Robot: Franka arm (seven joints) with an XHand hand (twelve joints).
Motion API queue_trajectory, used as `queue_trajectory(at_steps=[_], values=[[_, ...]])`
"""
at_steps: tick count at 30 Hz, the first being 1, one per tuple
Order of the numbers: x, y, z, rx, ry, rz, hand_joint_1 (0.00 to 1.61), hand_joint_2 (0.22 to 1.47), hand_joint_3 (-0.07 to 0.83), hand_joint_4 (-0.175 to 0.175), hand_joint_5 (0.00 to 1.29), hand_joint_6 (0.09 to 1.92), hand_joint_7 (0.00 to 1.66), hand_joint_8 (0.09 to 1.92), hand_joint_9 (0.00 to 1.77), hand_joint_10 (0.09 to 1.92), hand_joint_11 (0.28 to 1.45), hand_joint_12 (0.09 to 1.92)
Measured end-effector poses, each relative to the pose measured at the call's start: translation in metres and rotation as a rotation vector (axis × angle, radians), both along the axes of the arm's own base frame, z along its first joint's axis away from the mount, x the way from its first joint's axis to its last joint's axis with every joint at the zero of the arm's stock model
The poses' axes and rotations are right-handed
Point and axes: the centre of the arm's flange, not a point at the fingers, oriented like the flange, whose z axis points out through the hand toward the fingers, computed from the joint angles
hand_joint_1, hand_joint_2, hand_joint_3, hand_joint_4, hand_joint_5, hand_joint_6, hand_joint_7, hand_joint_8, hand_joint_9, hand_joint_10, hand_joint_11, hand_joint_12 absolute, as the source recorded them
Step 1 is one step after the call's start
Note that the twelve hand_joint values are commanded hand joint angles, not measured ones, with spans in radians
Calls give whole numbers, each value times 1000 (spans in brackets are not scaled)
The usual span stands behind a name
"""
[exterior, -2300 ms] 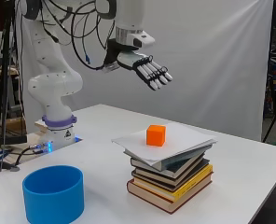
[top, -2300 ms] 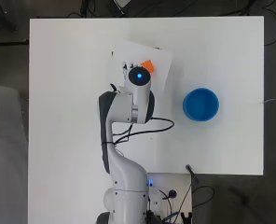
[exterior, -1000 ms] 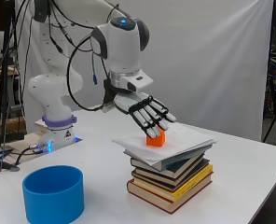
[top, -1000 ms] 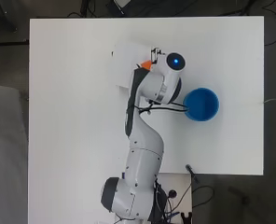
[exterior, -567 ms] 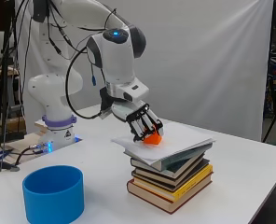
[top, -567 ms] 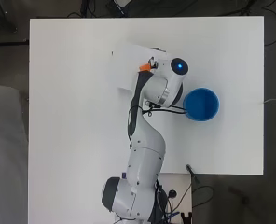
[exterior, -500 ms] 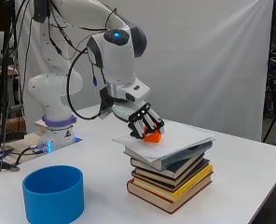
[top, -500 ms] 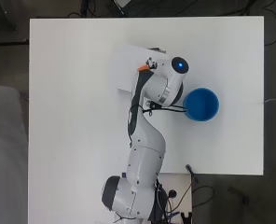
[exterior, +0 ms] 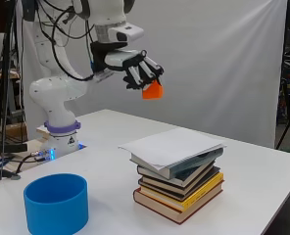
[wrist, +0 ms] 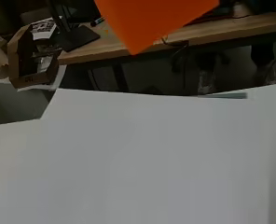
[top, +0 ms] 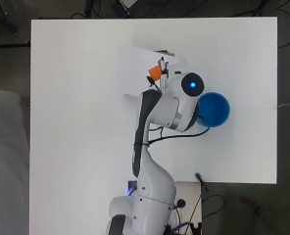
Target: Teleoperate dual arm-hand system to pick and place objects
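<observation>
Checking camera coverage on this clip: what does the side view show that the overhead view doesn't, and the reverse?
Side only: the hand curled round the orange cube, held in the air above the book stack.
Overhead only: the arm covers part of the blue cup's rim, and the stack reads as a flat white sheet.
Both: cube, cup, stack, white table.

A robotics lab: grey backdrop curtain (exterior: pixel 223 63), cables (exterior: pixel 8 164), stands.
</observation>
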Motion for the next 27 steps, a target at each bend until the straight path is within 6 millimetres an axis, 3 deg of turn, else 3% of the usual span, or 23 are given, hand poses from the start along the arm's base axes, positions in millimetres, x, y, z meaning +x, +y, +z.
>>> queue_trajectory(at_steps=[6, 10, 12, 16, 23, 27], values=[[-48, -79, 32, -78, -46, -111, 935, 1207, -1, 175, 796, 1267, 1420, 1920, 1611, 1920, 1174, 1774], [-67, -131, 31, -96, -42, -192, 940, 1204, -1, 175, 803, 1261, 1425, 1920, 1628, 1920, 1201, 1777], [-70, -157, 16, -75, -23, -226, 941, 1202, -1, 175, 807, 1259, 1433, 1920, 1637, 1920, 1218, 1773], [-78, -205, -35, -14, 10, -301, 943, 1205, 1, 175, 800, 1288, 1430, 1920, 1633, 1920, 1240, 1757], [-91, -216, -91, 47, 72, -381, 941, 1212, 1, 175, 790, 1310, 1401, 1920, 1603, 1920, 1238, 1748], [-99, -215, -134, 66, 173, -414, 927, 1228, 5, 175, 760, 1370, 1362, 1920, 1571, 1920, 1209, 1746]])
